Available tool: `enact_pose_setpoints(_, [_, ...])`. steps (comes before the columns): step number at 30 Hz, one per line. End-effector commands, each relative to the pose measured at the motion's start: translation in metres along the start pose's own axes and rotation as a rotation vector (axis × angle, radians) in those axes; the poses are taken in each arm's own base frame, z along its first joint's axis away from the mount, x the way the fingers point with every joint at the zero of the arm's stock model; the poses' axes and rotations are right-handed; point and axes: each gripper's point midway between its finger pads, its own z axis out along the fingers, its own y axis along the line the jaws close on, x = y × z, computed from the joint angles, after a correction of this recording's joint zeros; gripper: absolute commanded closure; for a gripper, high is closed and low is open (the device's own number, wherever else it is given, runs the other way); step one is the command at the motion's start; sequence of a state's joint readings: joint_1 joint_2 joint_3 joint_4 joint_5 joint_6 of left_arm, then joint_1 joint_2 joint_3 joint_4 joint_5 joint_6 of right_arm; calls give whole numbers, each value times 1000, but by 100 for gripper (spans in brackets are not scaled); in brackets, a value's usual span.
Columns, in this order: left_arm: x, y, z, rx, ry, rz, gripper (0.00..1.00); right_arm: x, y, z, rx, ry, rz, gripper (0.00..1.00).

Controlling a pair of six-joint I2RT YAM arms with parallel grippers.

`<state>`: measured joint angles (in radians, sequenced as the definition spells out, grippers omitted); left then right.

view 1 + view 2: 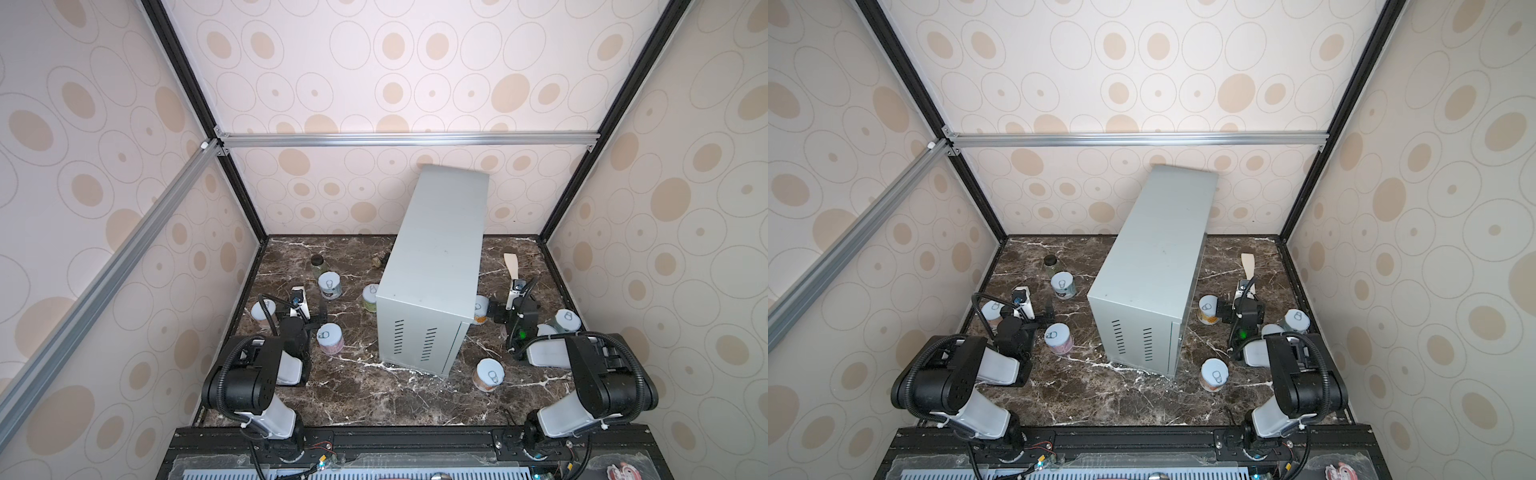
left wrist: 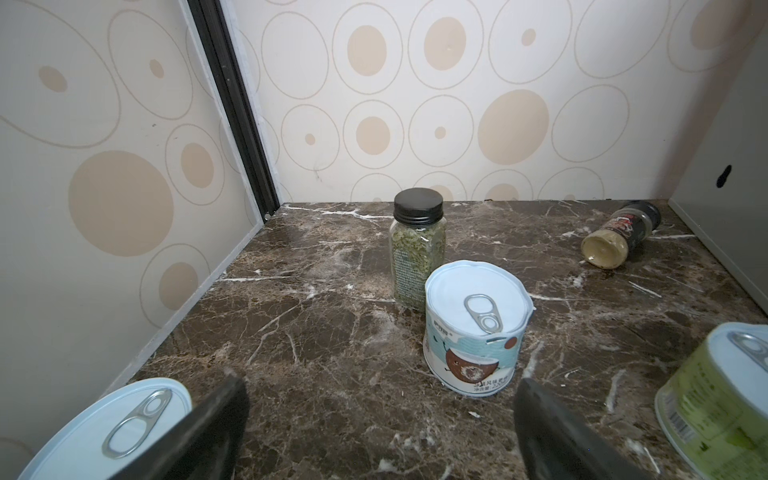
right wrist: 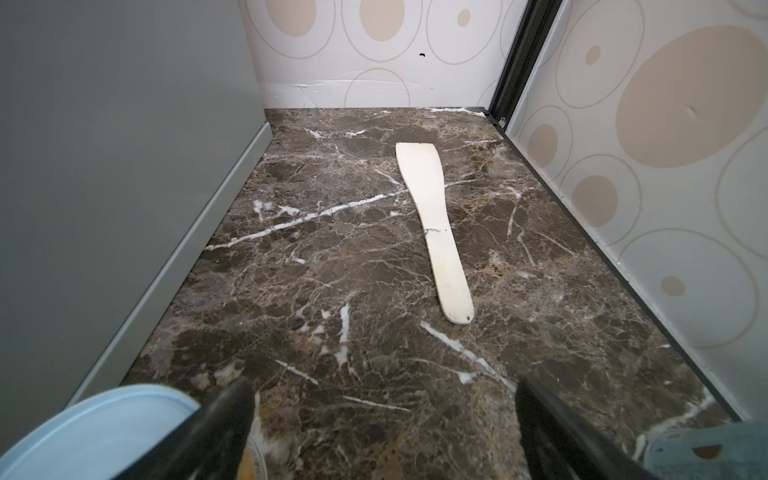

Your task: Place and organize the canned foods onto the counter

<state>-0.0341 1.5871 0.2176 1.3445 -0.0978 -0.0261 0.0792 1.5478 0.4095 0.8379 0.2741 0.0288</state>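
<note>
Marble surface [image 1: 374, 399], dark brown with white veins, carries every visible tin of the canned foods [image 1: 1059, 336], all upright. In order from the left in both top views:

The leftmost tin [image 1: 262, 312] stands near the side wall, just beside one finger of the left gripper [image 2: 380, 401]. This gripper's jaws are spread wide and hold nothing. Beyond it, a black-lidded glass jar [image 2: 417, 245] stands directly behind the white-blue tin [image 2: 476, 328]. The pink tin [image 1: 330, 337] stands nearer the robot base.

The green tin [image 1: 371, 297] stands just beside the counter [image 1: 432, 257], a light-grey metal box set centrally with vent slots on its near end. A spice shaker [image 2: 619, 237] lies on its side near the counter's left wall.

Right of the counter, the orange tin [image 1: 481, 311] stands close to its wall, beside the right gripper [image 3: 384, 399]. These jaws are fully apart and empty. A pale spatula [image 3: 432, 232] lies flat beyond. The front tin [image 1: 489, 374] stands near the counter's front corner. The rightmost tin [image 1: 567, 321] stands near the right wall.
</note>
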Motion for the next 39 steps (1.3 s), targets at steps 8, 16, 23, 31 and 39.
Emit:
enact_pose_setpoints(8, [-17,15,13,-86,38,-11,1,-21,-15,-18,66,-4,21,0])
enact_pose_setpoints(16, [-76,21,15,-107,81,-126,1,-47,-30,-60,112,156,134,0])
enact_pose_setpoints(23, [-143,15,-16,-22,26,-236,1,-61,-17,-114,-37,202,239,0])
enact_pose_setpoints(31, [-127,6,-42,14,245,-357,1,-42,5,-149,-194,338,288,0])
enact_pose_setpoints(39, [-64,-33,-40,32,440,-353,1,-15,32,-127,-281,448,344,0])
